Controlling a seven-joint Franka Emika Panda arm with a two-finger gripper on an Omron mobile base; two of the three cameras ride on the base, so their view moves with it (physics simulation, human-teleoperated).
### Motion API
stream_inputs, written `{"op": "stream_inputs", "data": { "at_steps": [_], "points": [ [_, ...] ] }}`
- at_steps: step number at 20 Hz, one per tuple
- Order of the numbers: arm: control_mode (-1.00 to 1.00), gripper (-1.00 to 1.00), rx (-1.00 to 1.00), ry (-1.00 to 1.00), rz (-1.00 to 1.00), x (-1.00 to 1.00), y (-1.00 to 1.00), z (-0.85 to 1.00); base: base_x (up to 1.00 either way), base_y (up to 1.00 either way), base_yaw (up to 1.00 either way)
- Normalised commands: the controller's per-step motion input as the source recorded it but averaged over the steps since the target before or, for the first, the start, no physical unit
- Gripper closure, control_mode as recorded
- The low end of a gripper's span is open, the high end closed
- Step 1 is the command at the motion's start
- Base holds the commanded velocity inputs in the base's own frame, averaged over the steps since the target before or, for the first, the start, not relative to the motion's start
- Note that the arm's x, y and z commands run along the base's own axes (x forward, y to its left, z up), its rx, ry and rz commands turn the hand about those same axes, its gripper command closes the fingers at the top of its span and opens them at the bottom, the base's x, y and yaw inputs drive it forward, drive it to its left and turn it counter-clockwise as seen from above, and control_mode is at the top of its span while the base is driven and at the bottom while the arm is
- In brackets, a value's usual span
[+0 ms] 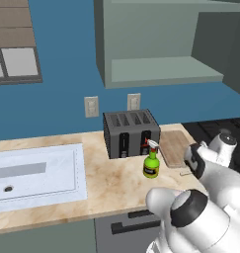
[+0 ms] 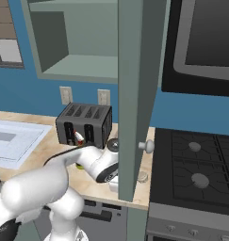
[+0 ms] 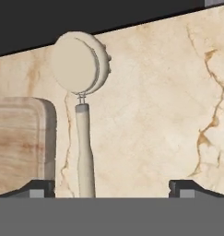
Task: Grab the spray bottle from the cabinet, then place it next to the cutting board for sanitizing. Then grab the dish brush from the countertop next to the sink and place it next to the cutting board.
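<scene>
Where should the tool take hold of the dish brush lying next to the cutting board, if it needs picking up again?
Grip the dish brush on its long thin handle, coming straight down from above. It lies flat on the countertop, handle narrow enough to fit between the open tool fingertips. The round head is wider and likely harder to clamp. Keep clear of the cutting board edge close beside the handle.

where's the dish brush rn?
In the hand view the dish brush lies flat on the countertop, just beside the cutting board, between the open gripper fingertips.
</scene>
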Motion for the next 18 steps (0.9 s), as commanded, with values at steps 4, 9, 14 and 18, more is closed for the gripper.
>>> {"op": "stream_inputs", "data": {
  "at_steps": [4, 9, 14, 18],
  "points": [
    [-1.00, -1.00, 0.00, -0.15, 0.00, -0.47, 0.22, 0.59, 0.00, 0.00, 0.00],
    [-1.00, -1.00, 0.00, -0.13, 0.00, -0.64, 0.14, 0.87, 0.00, 0.00, 0.00],
    [-1.00, -1.00, -0.01, -0.02, 0.05, -0.76, 0.27, 1.00, 0.00, 0.00, 0.00],
    [-1.00, -1.00, -0.01, -0.03, 0.08, -0.65, 0.24, 1.00, 0.00, 0.00, 0.00]
  ]
}}
